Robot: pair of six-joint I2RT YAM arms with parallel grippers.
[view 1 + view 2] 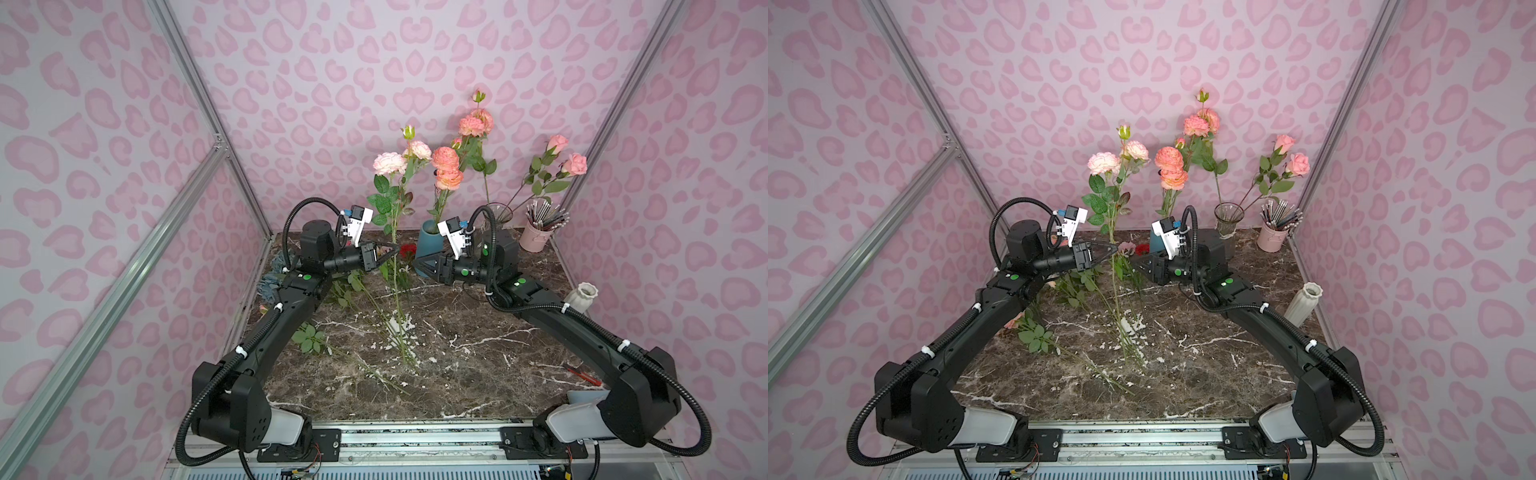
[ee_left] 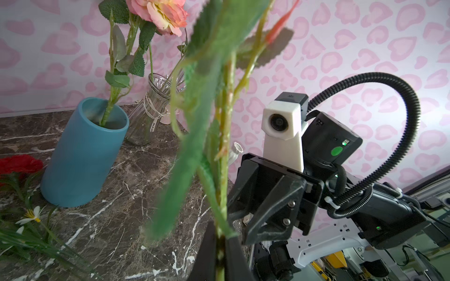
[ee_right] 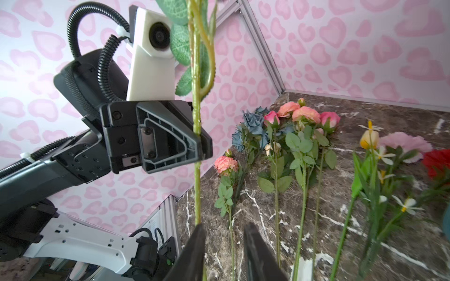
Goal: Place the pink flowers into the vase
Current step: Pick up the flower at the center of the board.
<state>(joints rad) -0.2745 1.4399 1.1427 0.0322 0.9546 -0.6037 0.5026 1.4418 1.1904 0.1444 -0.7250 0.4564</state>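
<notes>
My left gripper (image 1: pixel 392 251) (image 2: pixel 220 238) is shut on the green stem (image 2: pixel 224 146) of a pink flower spray held upright over the table. Its pale pink blooms (image 1: pixel 390 163) (image 1: pixel 1104 163) stand high and the stem's end reaches the marble. My right gripper (image 1: pixel 417 262) (image 3: pixel 224 226) faces it from the other side, open, with the stem (image 3: pixel 196 189) running beside one finger. Behind stand a blue vase (image 1: pixel 430 239) (image 2: pixel 82 155) holding salmon-pink blooms (image 1: pixel 446 166) and a glass vase (image 1: pixel 496 214) (image 2: pixel 151 114) holding pink roses (image 1: pixel 575 163).
More pink flowers (image 3: pixel 287 109) lie at the table's left edge beside a dusty-blue bunch (image 3: pixel 250 121). A red carnation (image 1: pixel 408 250) lies by the blue vase. At the right stand a white ribbed vase (image 1: pixel 582 296) and a pink cup of pencils (image 1: pixel 538 237).
</notes>
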